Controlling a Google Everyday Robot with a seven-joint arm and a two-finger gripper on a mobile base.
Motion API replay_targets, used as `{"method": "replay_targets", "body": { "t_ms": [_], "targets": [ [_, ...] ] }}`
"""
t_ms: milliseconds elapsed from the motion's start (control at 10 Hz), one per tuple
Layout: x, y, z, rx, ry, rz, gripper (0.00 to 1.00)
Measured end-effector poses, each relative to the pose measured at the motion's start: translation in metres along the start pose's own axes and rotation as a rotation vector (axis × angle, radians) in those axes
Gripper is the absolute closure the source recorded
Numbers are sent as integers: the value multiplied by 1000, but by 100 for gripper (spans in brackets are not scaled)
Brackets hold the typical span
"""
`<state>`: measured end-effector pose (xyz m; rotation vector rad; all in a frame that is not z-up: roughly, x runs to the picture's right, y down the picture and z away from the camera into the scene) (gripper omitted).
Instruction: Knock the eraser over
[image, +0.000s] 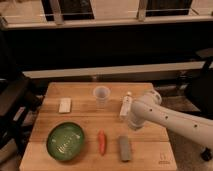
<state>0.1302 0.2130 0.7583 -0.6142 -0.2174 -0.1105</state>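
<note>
The small dark grey rectangular eraser lay flat on the pale wooden table, just right of the orange carrot and near the front edge, so the knocking step looked finished and the next move seemed only to call for lifting the arm clear. The gripper, hidden under the white arm above the eraser, gave no clue to its opening; open board lay to the right, while the white bottle stood just beside the arm.
</note>
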Motion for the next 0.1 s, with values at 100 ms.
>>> {"method": "replay_targets", "body": {
  "t_ms": [100],
  "targets": [
    [-4, 2, 0, 0, -1, -3, 94]
  ]
}}
